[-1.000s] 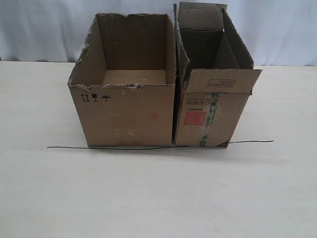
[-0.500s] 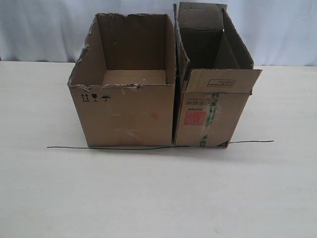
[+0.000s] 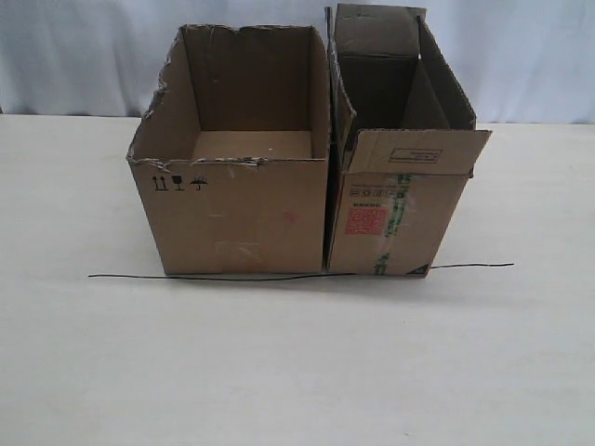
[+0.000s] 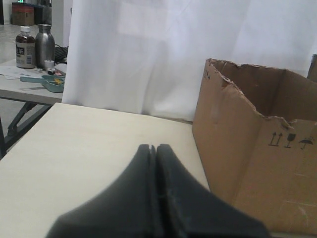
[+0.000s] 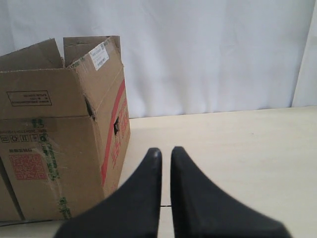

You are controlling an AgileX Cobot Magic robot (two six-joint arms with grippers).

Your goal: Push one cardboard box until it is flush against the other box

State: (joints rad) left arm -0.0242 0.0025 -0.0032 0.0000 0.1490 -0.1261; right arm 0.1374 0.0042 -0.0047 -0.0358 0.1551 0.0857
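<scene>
The narrower cardboard box (image 3: 395, 223) with flaps, red square label and green-printed tape stands right of the wider other box (image 3: 242, 218) with torn rim. Their near sides meet with only a thin dark seam between them. The left wrist view shows the other box (image 4: 257, 163) off to one side of my left gripper (image 4: 152, 147), which is shut and empty over bare table. In the right wrist view the cardboard box (image 5: 54, 148) shows its red-striped side, apart from my right gripper (image 5: 166, 151), whose fingers are nearly together with a thin slit and hold nothing. Neither gripper appears in the exterior view.
A thin black line (image 3: 279, 276) runs across the pale table (image 3: 297, 372) along the boxes' front edges. A white curtain (image 3: 74, 56) hangs behind. In the left wrist view a side table carries a bottle (image 4: 25, 47) and a metal flask (image 4: 44, 45).
</scene>
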